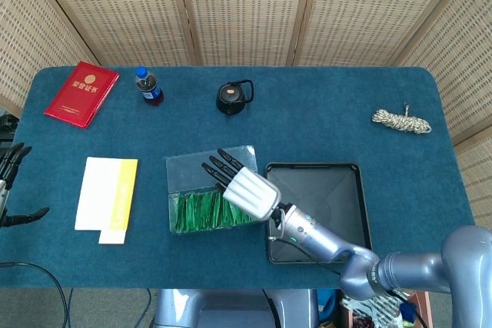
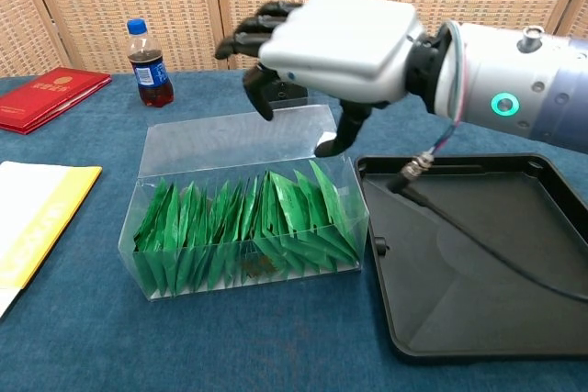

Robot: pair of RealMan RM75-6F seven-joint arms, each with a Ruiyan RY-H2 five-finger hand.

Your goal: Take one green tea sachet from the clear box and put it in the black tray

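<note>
Just below our right hand (image 2: 340, 34), which hovers with fingers spread and holds nothing, the green tea sachets (image 2: 248, 222) stand packed tightly in the clear box (image 2: 184, 149), so we may pinch several, missing the black tray (image 2: 478, 254) beside.

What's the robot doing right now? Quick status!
Right hand open, above the clear box, holding nothing. Left hand open, at table edge. Green tea sachets all in box; black tray bare. Nothing blocking.

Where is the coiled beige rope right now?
In the head view the coiled beige rope lies near the blue table's far right edge, beyond the black tray.
</note>
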